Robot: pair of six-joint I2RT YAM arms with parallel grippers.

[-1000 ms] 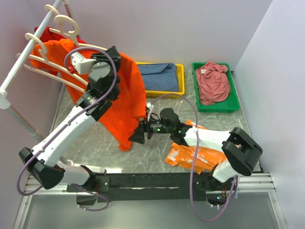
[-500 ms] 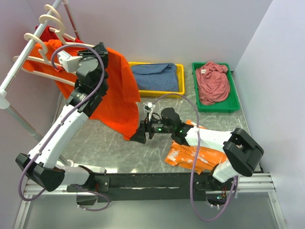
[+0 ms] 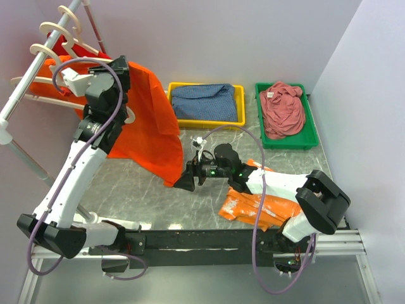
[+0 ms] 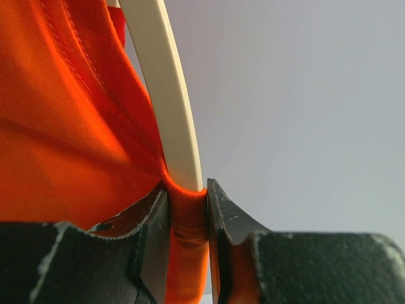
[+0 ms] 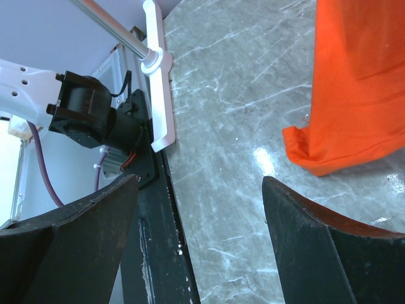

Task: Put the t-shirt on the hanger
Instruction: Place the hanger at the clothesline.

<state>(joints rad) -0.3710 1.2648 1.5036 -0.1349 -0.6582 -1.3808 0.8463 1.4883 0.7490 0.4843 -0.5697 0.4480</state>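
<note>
At the far left a rack rail [image 3: 24, 95] slants up, carrying several cream hangers [image 3: 54, 30] and a dark red shirt [image 3: 65, 47]. The left arm reaches up beside the rail. In the left wrist view the left gripper [image 4: 187, 194] is clamped on a ribbed edge of the t-shirt [image 3: 149, 130], with the jaws nearly together and cloth filling the gap. The hanger [image 4: 166, 95] rises as a cream strip just above the pinched cloth, touching it, with the t-shirt lying against its left side.

In the top view the t-shirt hangs off the raised gripper next to the rack, spreading down and to the right. Its lowest corner reaches the grey marbled worktop [image 3: 120, 190]; whether it touches cannot be told.

Just beside that corner is the right gripper [image 3: 183, 179], low over the worktop, jaws wide apart and holding nothing. Its wrist view shows the t-shirt's hem [image 5: 329, 152] ahead of the fingers, apart from them.

Behind, against the back wall, a yellow tray [image 3: 240, 107] holds a blue cloth [image 3: 205, 101]. To its right a green tray [image 3: 259, 123] holds a crumpled dusky red cloth [image 3: 283, 111]. A lighter orange cloth [image 3: 250, 208] with white smudges lies flat on the worktop, partly under the right arm.
</note>
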